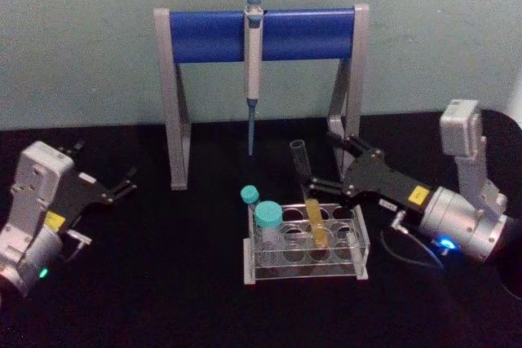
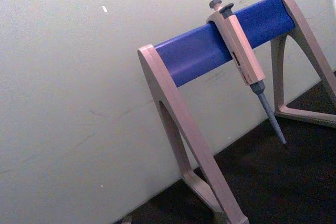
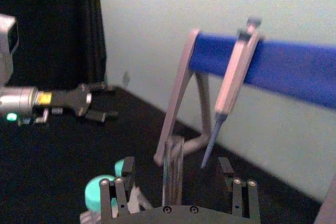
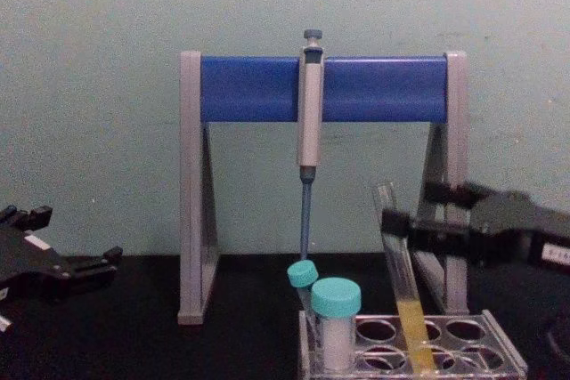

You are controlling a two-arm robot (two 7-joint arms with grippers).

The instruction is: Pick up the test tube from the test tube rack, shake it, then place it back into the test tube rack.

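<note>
Test tube (image 1: 308, 197) stands between right gripper's (image 1: 325, 170) spread jaws.

Long, slim clear tube (image 1: 310, 201), uncapped, with yellow-orange liquid in the lower part. Seated in a middle hole of the rack (image 1: 305, 244), leaning back and to the left, open mouth well above the rack top. Low clear rack with rows of round holes, greyish tint, resting flat on the black table (image 1: 163, 283), right of centre.

black table (image 1: 163, 283) | on it: test tube rack (image 1: 306, 270), pipette stand (image 1: 175, 120)
</note>
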